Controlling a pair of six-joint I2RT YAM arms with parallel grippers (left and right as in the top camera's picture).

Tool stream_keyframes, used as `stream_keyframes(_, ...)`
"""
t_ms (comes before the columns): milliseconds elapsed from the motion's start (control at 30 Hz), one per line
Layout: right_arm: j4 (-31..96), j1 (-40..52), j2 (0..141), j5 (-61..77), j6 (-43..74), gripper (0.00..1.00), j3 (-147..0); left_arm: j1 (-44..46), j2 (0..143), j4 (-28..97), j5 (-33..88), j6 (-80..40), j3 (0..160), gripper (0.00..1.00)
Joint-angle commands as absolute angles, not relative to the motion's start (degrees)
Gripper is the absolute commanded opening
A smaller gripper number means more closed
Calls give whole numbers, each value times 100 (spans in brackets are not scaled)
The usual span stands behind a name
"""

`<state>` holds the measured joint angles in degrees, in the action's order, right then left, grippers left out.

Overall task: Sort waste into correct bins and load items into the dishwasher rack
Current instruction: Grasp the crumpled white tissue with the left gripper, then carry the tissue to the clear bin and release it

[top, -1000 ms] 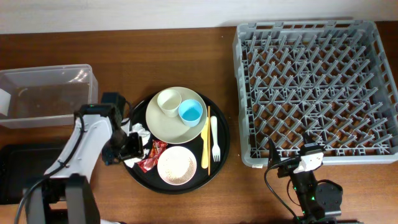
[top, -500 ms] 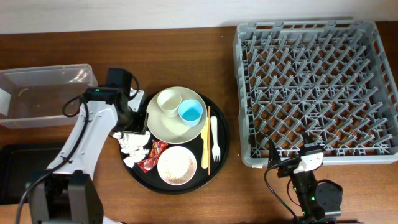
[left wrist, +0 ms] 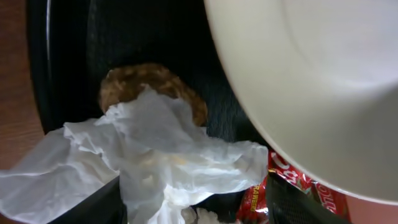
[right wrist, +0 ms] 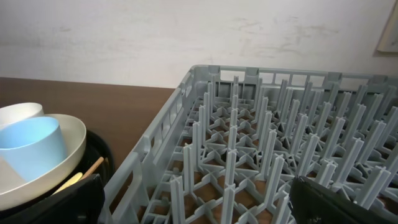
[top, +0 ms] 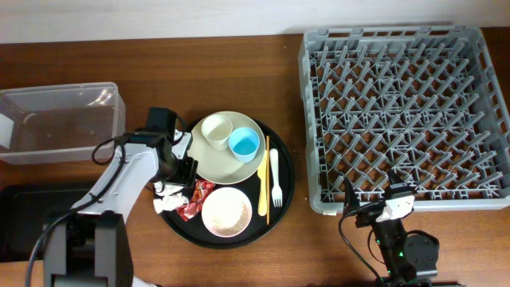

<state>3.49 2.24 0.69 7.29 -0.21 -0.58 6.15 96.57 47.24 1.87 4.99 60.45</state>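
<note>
On the round black tray (top: 283, 199) lie the crumpled white tissue (top: 167, 196) (left wrist: 155, 155), the red snack wrapper (top: 194, 200) (left wrist: 283, 186) and a brown lump (left wrist: 152, 81). My left gripper (top: 182, 171) (left wrist: 196, 210) hovers low over the tissue, open, with tissue between its fingers. The cream plate (top: 225, 158) (left wrist: 323, 81) carries a cream cup (top: 216, 130) and a blue cup (top: 245, 143) (right wrist: 31, 146). A pinkish bowl (top: 227, 212), a white fork (top: 276, 179) and a yellow utensil (top: 264, 179) lie beside it. My right gripper (top: 374, 195) (right wrist: 199, 211) stands open at the front edge of the grey rack (top: 406, 112) (right wrist: 267, 155).
A clear plastic tub (top: 60, 123) stands at the left. The black rectangular tray (top: 20, 227) lies in front of it, at the table's near-left corner. The grey rack fills the right half of the table.
My left arm swung toward the back of the tray, then came down again over the tissue, which has shifted slightly. The right arm has not moved.
</note>
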Motion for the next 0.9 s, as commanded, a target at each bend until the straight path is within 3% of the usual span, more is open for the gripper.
stream_keyframes(0,390,220,36,681,-21,98,-32,624,9708,4624,141,596,5900,68)
stream_keyframes(133,390,220,36,681,-21,98,-32,624,9712,4563,121,593,5894,52)
stream_keyframes(200,390,220,36,681,-21,98,-32,624,9712,4534,121,593,5894,33)
stream_keyframes(233,388,220,36,681,-21,98,-32,624,9712,4536,123,593,5894,31)
stream_keyframes(300,390,220,36,681,-21,99,-32,624,9712,4539,121,593,5894,14)
stream_keyframes(333,390,220,36,681,-21,98,-32,624,9712,4536,119,596,5894,2)
stream_keyframes(533,390,220,36,681,-21,98,-32,624,9708,4047,49,596,6134,1)
stream_keyframes(867,390,220,36,681,-21,98,-32,617,9666,5780,-351,414,9367,1)
